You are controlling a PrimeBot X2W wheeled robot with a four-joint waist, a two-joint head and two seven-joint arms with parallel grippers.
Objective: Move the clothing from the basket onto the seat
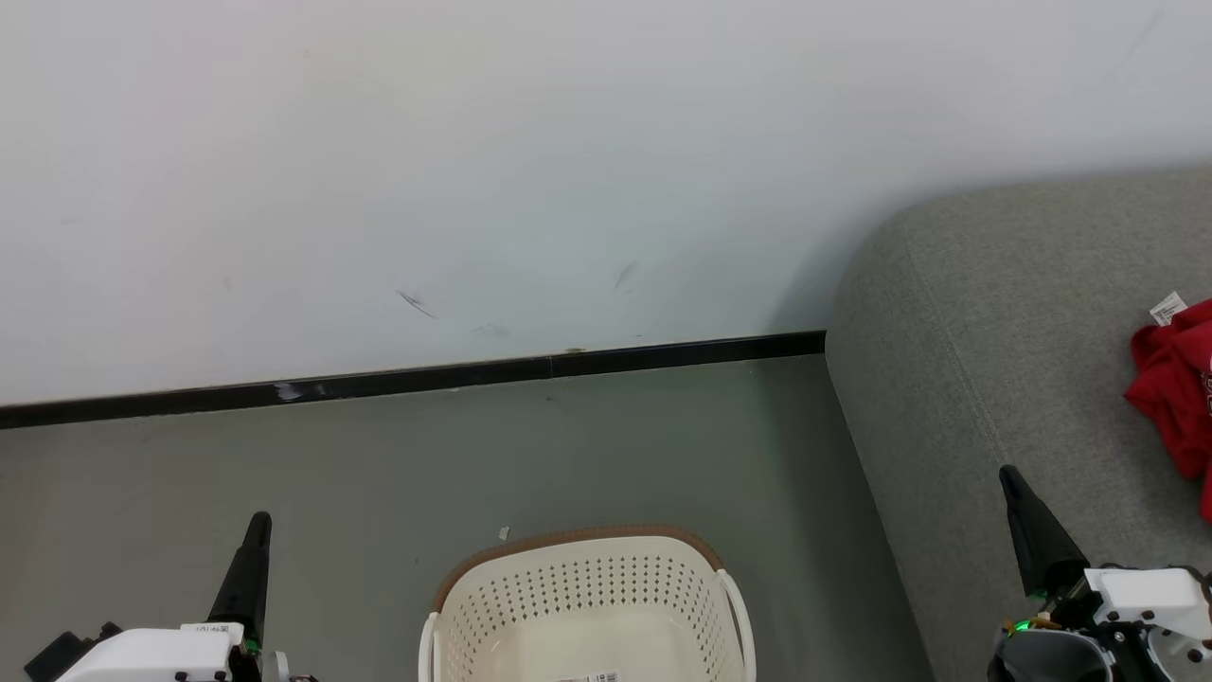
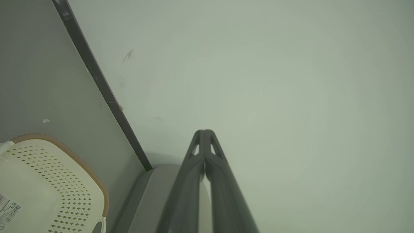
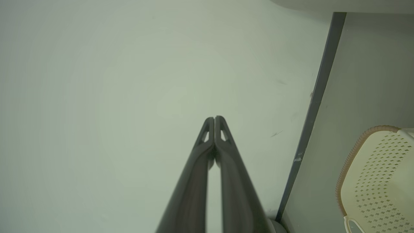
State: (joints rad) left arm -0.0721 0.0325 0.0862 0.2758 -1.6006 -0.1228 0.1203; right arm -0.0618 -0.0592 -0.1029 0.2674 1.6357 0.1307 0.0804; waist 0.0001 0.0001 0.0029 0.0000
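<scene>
Right of the basket (image 1: 578,592), crumpled clothing (image 1: 1174,388) on the seat (image 1: 994,313) looks soft and light, best pinched at a fold; left pincer (image 1: 258,530) and right pincer (image 1: 1011,478) are pressed together, empty.

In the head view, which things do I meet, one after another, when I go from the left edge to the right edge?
left gripper → basket → right gripper → red clothing
</scene>
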